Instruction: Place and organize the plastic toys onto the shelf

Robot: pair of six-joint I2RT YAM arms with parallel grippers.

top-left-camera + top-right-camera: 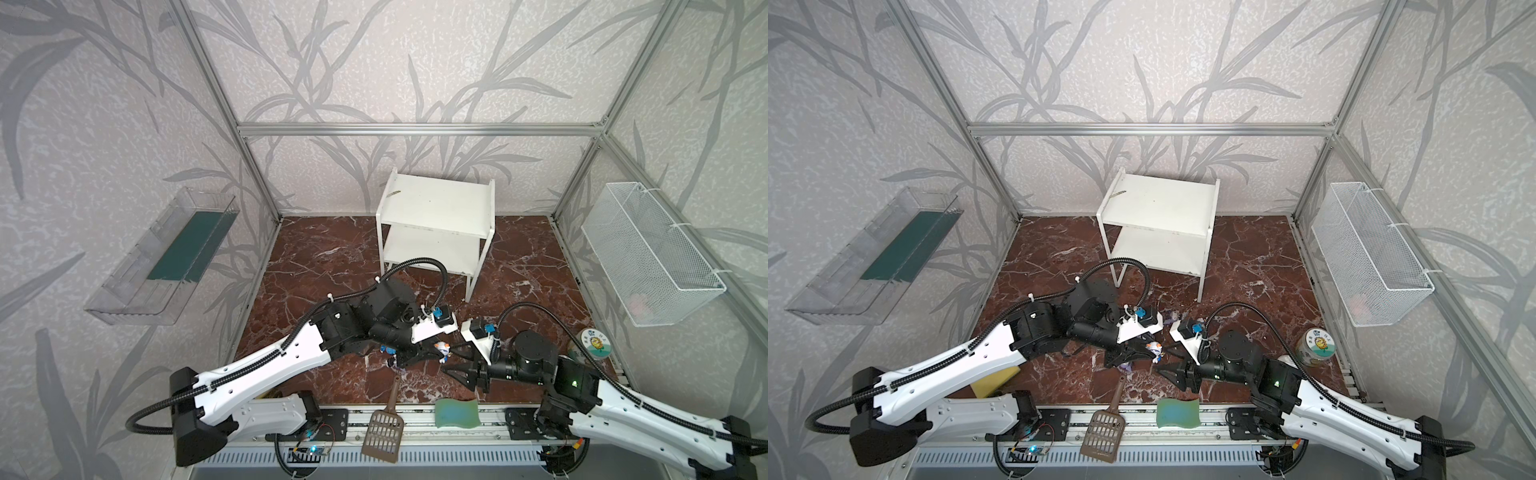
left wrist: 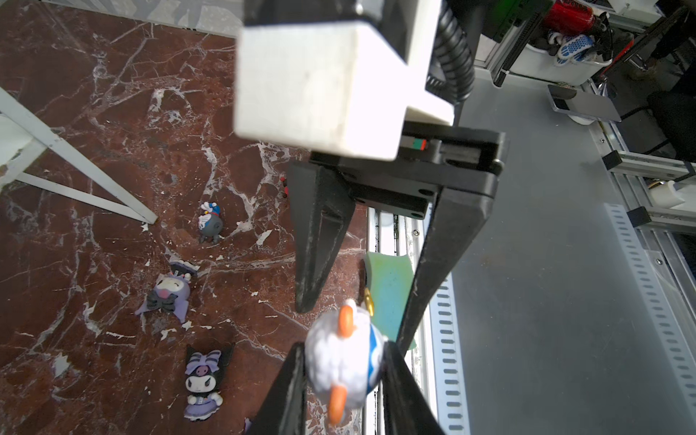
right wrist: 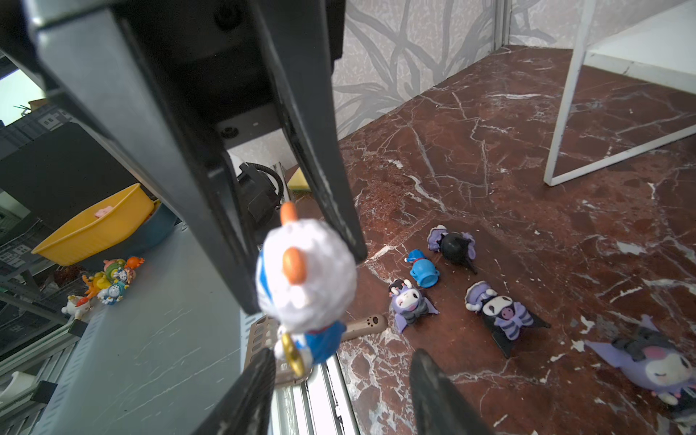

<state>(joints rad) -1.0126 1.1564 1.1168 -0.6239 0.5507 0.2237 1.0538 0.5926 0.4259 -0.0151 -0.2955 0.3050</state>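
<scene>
**Q:** Top view: item, holder, place?
**A:** White-headed toy, clamped in left gripper, held aloft well in front of shelf. Right gripper faces it, jaws apart. Shelf boards are flat, white and bare.

**Q:** Left wrist view: hazards?
**A:** Head is round and pebbled, horns orange and smooth. Right gripper's tapered black fingers straddle it; I cannot tell whether they touch. Likely risk: a release before they seat drops it toward the green sponge, farther from the shelf.

**Q:** Right wrist view?
**A:** One right finger sits just beside the toy's glossy blue body, so an off-centre pinch could twist it loose. Purple toys and blue toy lie on the veined marble floor, near the shelf's leg.
</scene>
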